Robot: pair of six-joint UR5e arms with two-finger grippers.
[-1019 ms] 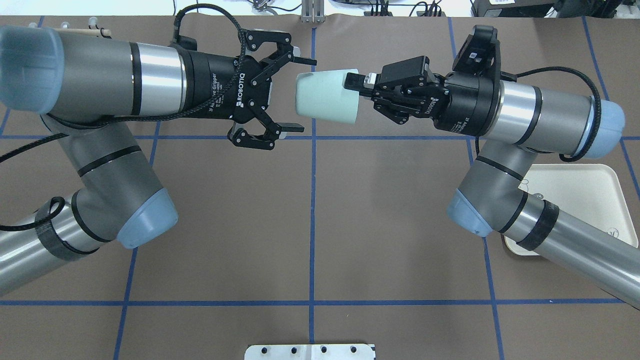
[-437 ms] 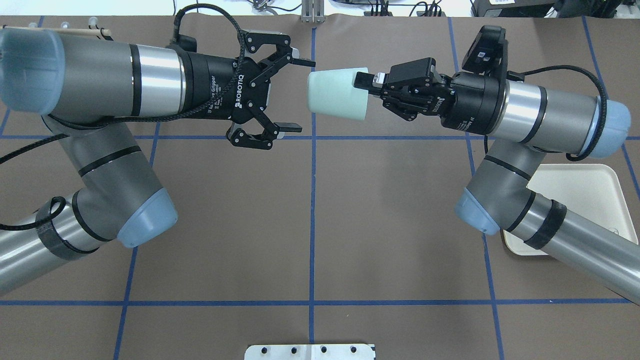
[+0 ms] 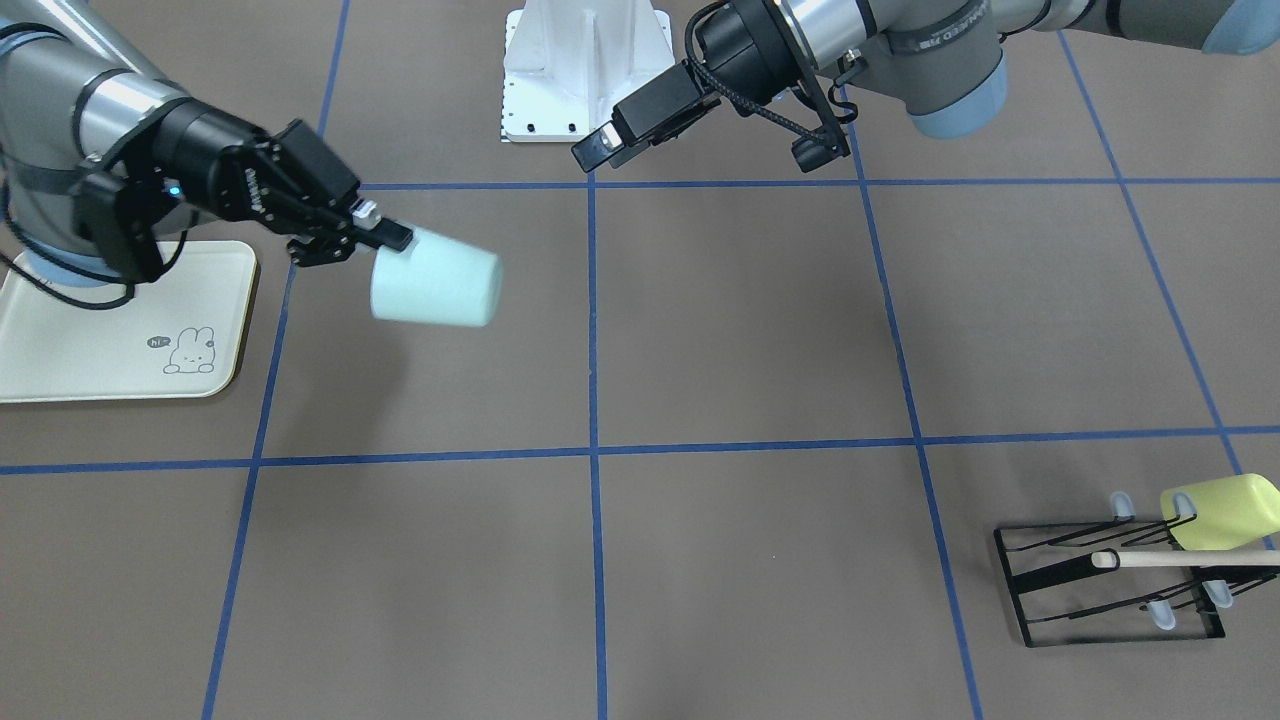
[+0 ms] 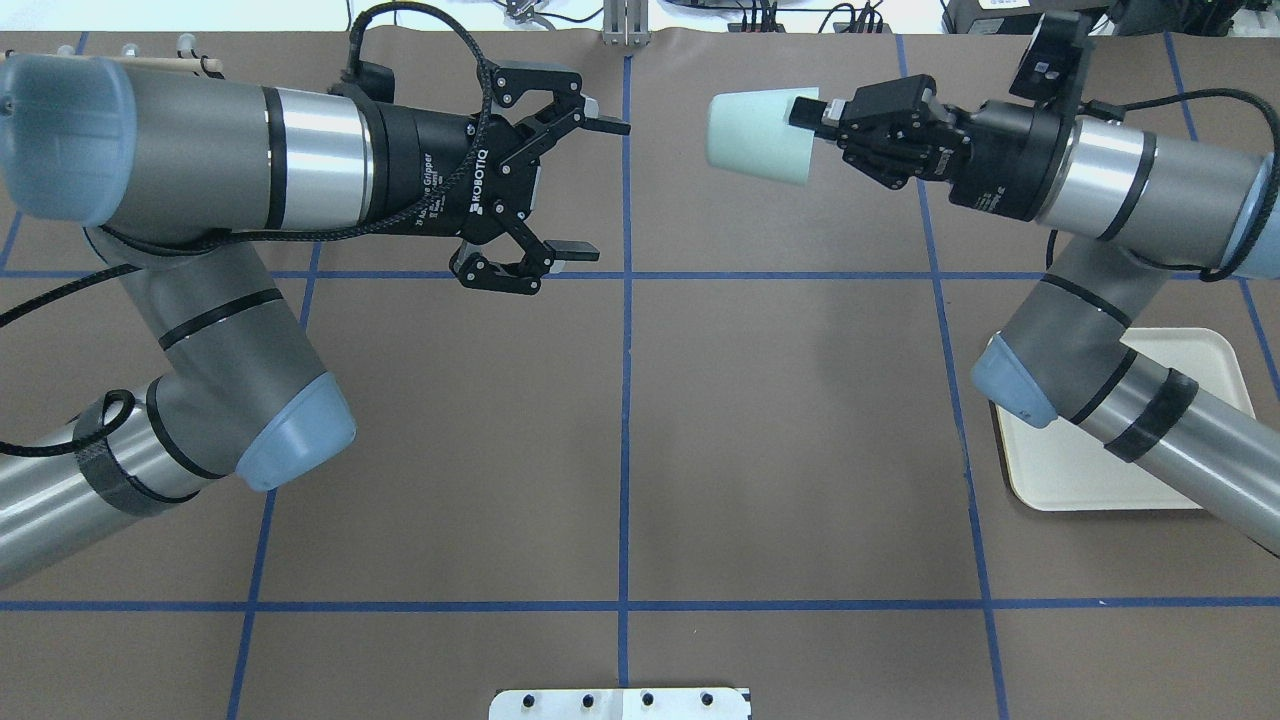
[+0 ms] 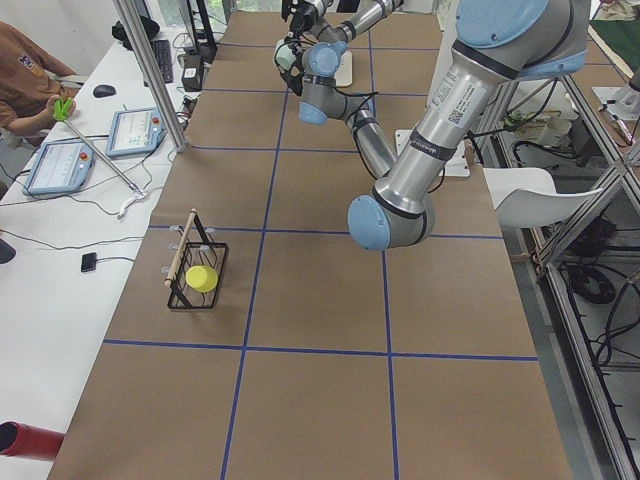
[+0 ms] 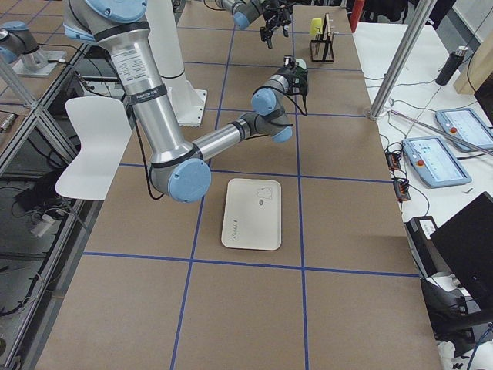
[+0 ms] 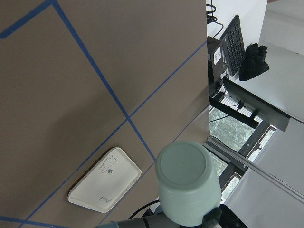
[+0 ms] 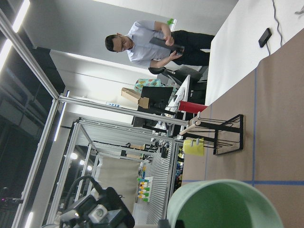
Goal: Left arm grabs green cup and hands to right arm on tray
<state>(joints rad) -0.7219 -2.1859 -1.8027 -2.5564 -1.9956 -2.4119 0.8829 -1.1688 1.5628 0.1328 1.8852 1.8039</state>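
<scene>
The pale mint green cup [image 4: 758, 137] hangs sideways in the air, its base toward my left arm. My right gripper [image 4: 806, 110] is shut on its rim. The cup also shows in the front view [image 3: 437, 280], beside the cream tray [image 3: 100, 340] and not over it. In the overhead view the tray [image 4: 1080, 480] lies partly under my right arm. My left gripper [image 4: 597, 188] is open and empty, well apart from the cup. The left wrist view shows the cup's base [image 7: 187, 183] and the tray [image 7: 104, 187] beyond it.
A black wire rack [image 3: 1110, 585] with a yellow-green cup [image 3: 1220, 510] and a wooden stick stands at the far corner on my left side. A white mounting plate [image 4: 620, 703] sits at the table's near edge. Operators are beyond the table.
My right arm has carried the cup to the right and toward the far edge, away from my left gripper. The left gripper has stayed open and almost still.
</scene>
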